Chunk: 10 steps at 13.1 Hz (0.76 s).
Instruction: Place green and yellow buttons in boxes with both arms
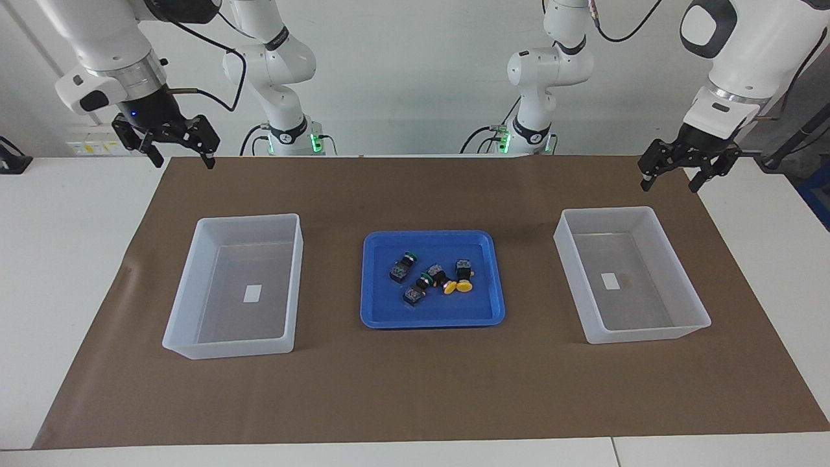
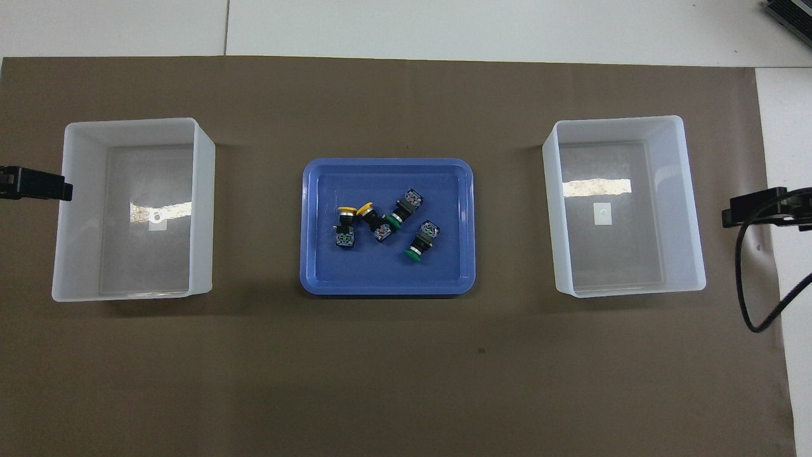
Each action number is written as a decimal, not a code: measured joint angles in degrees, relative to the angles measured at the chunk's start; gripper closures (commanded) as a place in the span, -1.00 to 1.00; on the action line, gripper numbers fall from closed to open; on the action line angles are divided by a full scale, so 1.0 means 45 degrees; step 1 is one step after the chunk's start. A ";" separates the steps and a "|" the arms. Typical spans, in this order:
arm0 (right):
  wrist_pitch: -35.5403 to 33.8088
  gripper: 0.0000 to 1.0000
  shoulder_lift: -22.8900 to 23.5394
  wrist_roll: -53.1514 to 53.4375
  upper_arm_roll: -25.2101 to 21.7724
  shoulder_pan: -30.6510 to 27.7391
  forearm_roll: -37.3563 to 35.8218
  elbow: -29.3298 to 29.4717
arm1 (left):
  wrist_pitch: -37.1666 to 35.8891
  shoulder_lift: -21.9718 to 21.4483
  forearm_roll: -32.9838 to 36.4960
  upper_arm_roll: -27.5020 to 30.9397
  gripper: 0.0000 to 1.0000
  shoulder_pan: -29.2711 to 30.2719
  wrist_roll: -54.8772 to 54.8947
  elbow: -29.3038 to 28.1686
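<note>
Left gripper (image 1: 670, 175) hangs in the air over the brown mat's (image 1: 415, 389) edge at the left arm's end of the table, fingers apart, nothing between them. Right gripper (image 1: 178, 152) hangs likewise over the mat's edge at the right arm's end, fingers apart, holding nothing. Both arms wait. Just below and inward of the left gripper stands a translucent box (image 1: 700, 318) with only a small white label on its floor; a matching box (image 1: 188, 340) stands below and inward of the right gripper. Midway between the two grippers, well apart from both, lies a blue tray (image 1: 389, 318) on the mat. All four buttons lie on their sides in the tray: two green buttons (image 1: 403, 266) (image 1: 416, 289) toward the right gripper's side of the cluster, two yellow buttons (image 1: 444, 280) (image 1: 463, 277) toward the left gripper's side, caps touching or nearly so.
</note>
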 measured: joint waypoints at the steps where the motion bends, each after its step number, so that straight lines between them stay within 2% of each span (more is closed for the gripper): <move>1: 0.0001 -1.00 0.0000 0.0000 0.0000 0.0000 0.0000 0.0000 | 0.0000 0.0000 0.0000 0.0000 -1.00 0.0000 0.0000 0.0000; 7: 0.0079 -1.00 -0.0051 0.0000 -0.0010 -0.0032 0.0000 0.0005 | 0.0000 0.0000 0.0000 0.0000 -1.00 0.0000 0.0000 0.0000; 10: 0.0809 -1.00 -0.0069 0.0000 0.0017 0.0075 0.0003 -0.0053 | 0.0000 0.0000 0.0000 0.0000 -1.00 0.0000 0.0000 0.0000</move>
